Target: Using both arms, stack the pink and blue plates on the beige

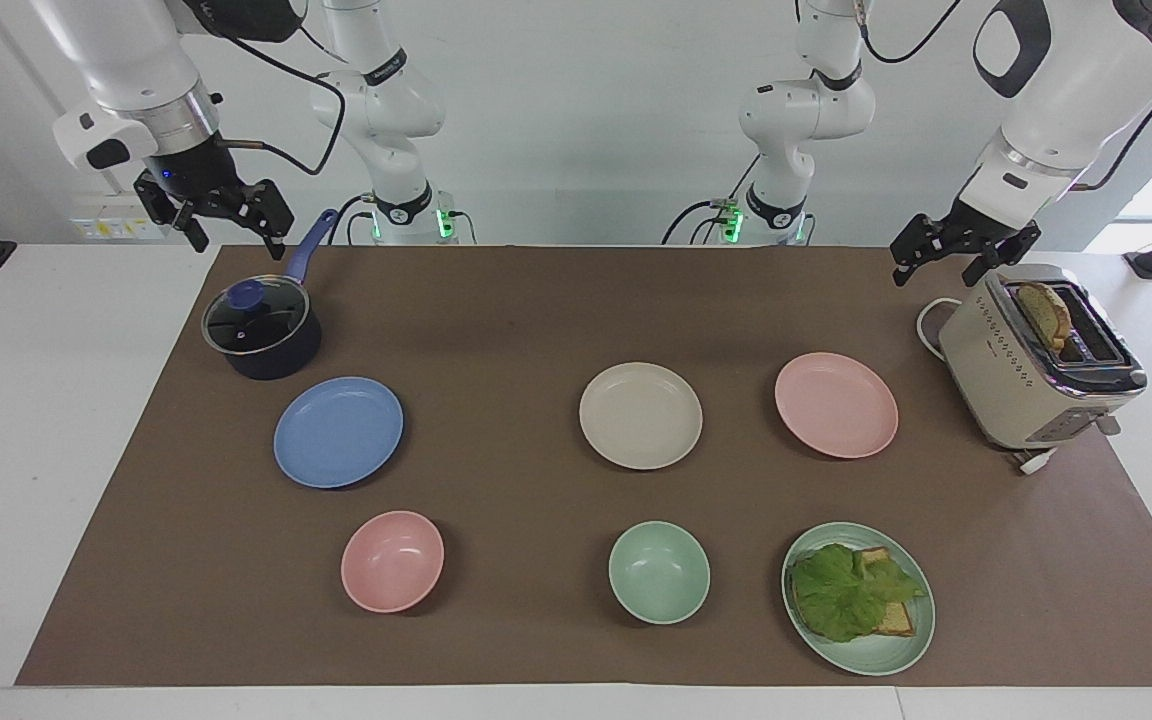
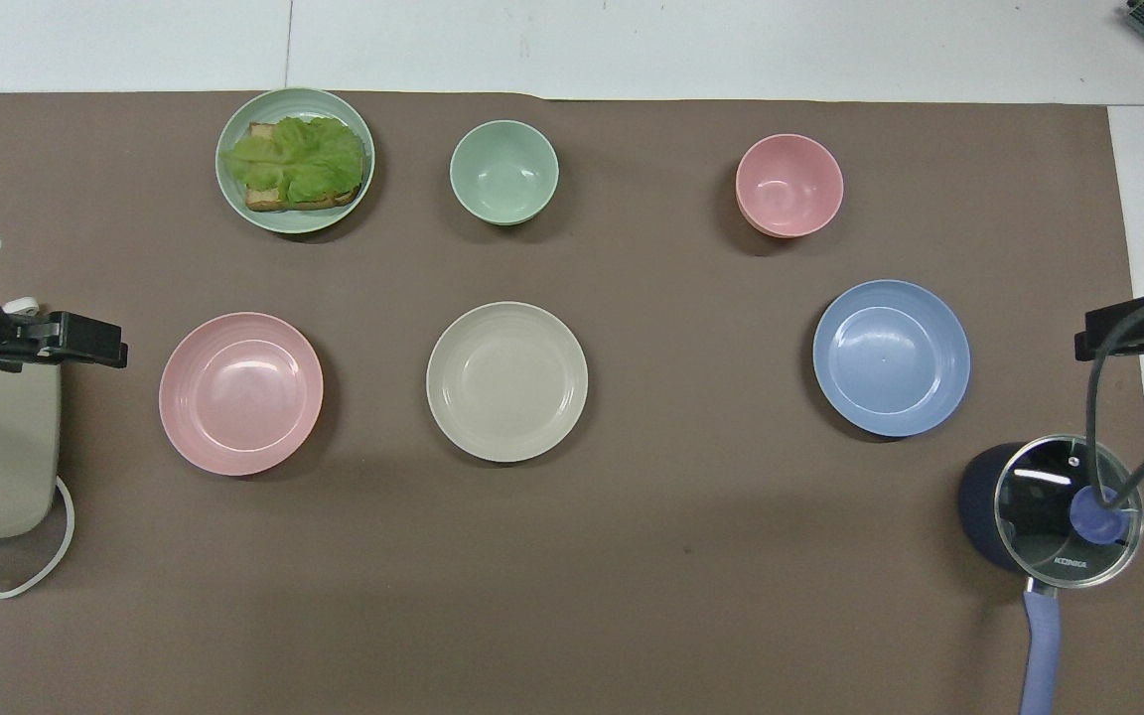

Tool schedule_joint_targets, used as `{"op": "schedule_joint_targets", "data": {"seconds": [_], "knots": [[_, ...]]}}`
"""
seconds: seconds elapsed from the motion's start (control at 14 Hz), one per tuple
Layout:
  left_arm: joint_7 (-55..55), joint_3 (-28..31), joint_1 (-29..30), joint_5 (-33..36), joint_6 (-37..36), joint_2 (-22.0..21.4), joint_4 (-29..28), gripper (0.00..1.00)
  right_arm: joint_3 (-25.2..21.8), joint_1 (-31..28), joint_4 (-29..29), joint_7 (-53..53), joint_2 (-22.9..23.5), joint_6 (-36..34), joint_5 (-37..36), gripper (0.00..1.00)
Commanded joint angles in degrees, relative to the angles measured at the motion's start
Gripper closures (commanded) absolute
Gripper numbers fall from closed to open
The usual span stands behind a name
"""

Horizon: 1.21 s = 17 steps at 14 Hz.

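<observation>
Plates: 1 pink, 1 blue, 1 beige, unstacked. 2 tools, left, right, spread, empty.

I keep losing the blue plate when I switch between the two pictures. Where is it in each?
Facing view: the blue plate sits left of centre, just below the dark saucepan.
Overhead view: the blue plate sits right of centre, just above the saucepan.
Shared landmark: the saucepan, beside the plate in both.

Pink plate, beige plate and blue plate lie apart in a row.
</observation>
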Motion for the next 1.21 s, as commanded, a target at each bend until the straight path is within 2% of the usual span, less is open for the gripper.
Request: {"op": "schedule_joint_targets", "data": {"seconds": [0.0,0.43,0.64,0.79,1.0,1.14], "knots": [[1.99,0.02,2.61,0.76,7.38,-1.12,-6.78,0.0,0.09,-0.52,-1.83,0.35,-1.56,0.49,0.24,0.0],[3.59,0.1,6.22,0.76,18.28,4.67,-14.43,0.0,0.18,-0.44,-1.92,0.35,-1.65,0.31,0.24,0.0],[2.71,0.19,6.3,0.76,27.23,6.35,-20.22,0.0,0.18,-0.44,-1.83,0.35,-1.65,0.4,0.24,0.0],[2.44,0.1,6.3,0.76,30.42,8.19,-21.2,0.0,0.18,-0.44,-1.83,0.35,-1.65,0.4,0.24,0.0],[2.27,0.1,6.3,0.76,32.96,8.46,-21.21,0.0,0.18,-0.52,-1.83,0.35,-1.65,0.4,0.32,0.0],[1.39,0.1,5.78,0.76,35.25,11.7,-21.21,0.0,0.18,-0.44,-1.83,0.35,-1.65,0.4,0.24,0.0]]}}
